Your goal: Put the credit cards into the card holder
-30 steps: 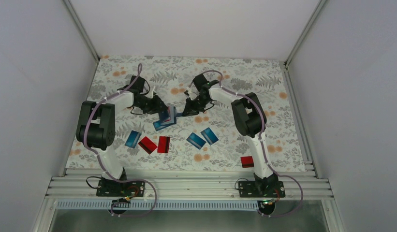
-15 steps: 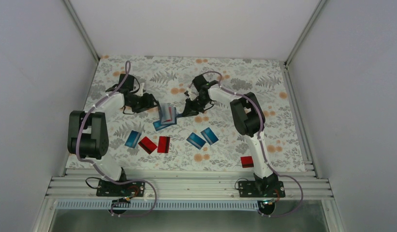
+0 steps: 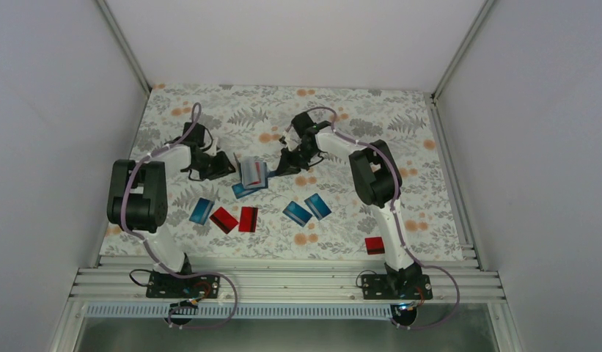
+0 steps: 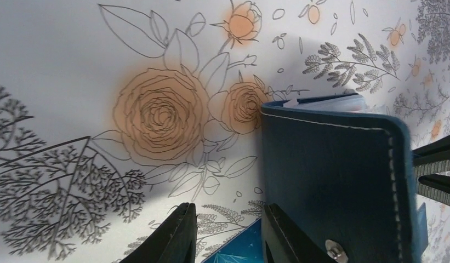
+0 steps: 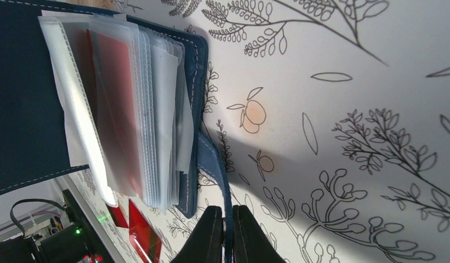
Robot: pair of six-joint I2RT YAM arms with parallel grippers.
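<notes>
Two black two-finger grippers flank the dark navy folding card holder (image 3: 251,173), which lies open near the middle of the floral-printed table (image 3: 400,125), its clear plastic sleeves (image 5: 157,115) fanned out, a sleeved red card (image 5: 110,98) showing inside one; the right gripper (image 3: 282,168), at the holder's 3 o'clock, is clenched on its blue closure tab (image 5: 214,159); the left gripper (image 3: 225,166), at 9 o'clock, is released, nothing between its fingers, one finger just beside the holder's cover; a teal card (image 3: 240,192) peeks out beneath the holder at 7 o'clock; loose thin plastic credit cards lie toward 6 o'clock: a blue card (image 3: 202,211), two red cards (image 3: 224,220), two striped blue cards (image 3: 298,213); a lone red card (image 3: 375,245) rests at 5 o'clock beside the right arm.
</notes>
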